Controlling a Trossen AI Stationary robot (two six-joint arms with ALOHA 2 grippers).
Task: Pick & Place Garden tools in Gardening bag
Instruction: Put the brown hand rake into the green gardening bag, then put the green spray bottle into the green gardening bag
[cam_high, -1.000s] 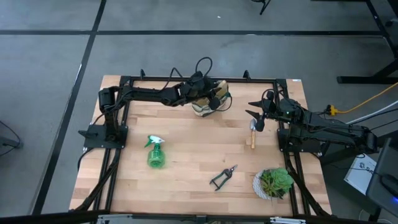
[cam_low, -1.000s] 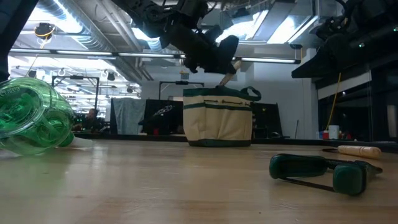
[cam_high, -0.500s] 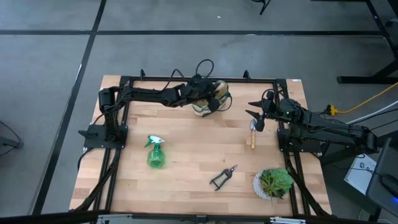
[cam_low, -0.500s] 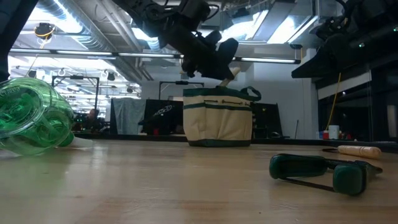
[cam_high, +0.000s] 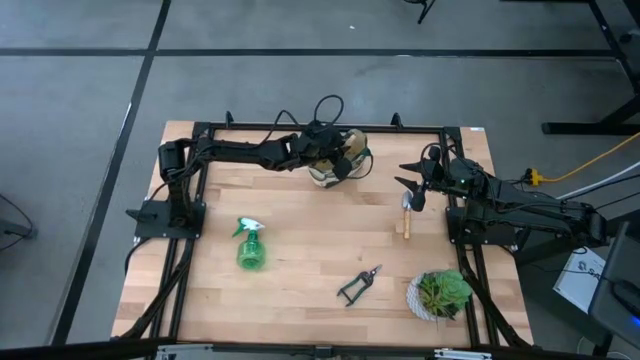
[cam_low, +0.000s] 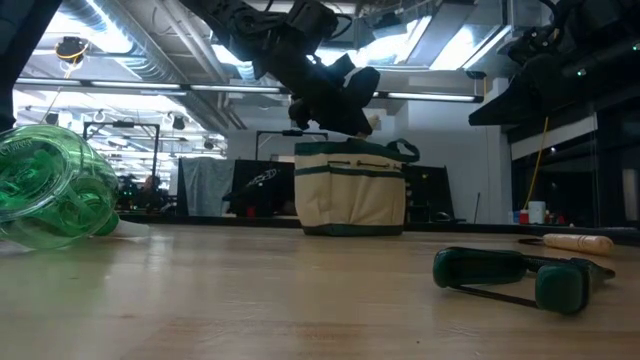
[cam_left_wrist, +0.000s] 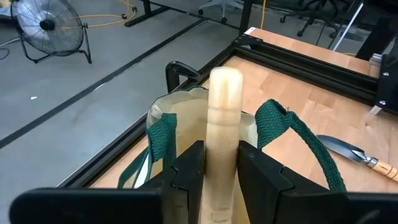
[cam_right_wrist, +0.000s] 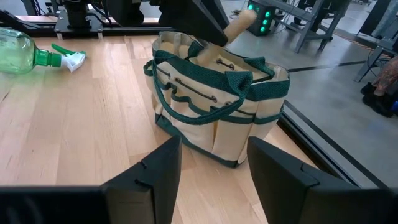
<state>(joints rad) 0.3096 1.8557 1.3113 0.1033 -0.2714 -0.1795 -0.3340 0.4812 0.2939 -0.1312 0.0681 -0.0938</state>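
Observation:
The beige gardening bag (cam_high: 322, 176) with green trim stands at the table's far middle, also in the low view (cam_low: 350, 195). My left gripper (cam_left_wrist: 222, 165) is just above its open top, shut on a wooden-handled tool (cam_left_wrist: 224, 112) whose head is hidden inside the bag. The trowel (cam_high: 405, 218) lies flat near my right gripper (cam_high: 410, 190), which is open and empty. The green spray bottle (cam_high: 250, 245) lies on its side at the left. The pruning shears (cam_high: 358, 285) lie near the front. My left gripper pinches the wooden handle's shaft (cam_left_wrist: 219, 155) between its two fingers, below the rounded free end (cam_left_wrist: 225, 79). The fingers lie across the handle, coming from the table's left and slanting down. The tool stands tilted, its free end up and its lower part down in the bag.
A green plant in a white pot (cam_high: 442, 293) stands at the near right corner. The black frame rails (cam_high: 300, 128) run along the far edge behind the bag. Bare wood lies in the table's middle between bottle, shears and trowel.
My left gripper has sunk a little toward the bag with the wooden-handled tool, and less of the handle now shows above the bag's rim. The gripper stays shut on it.

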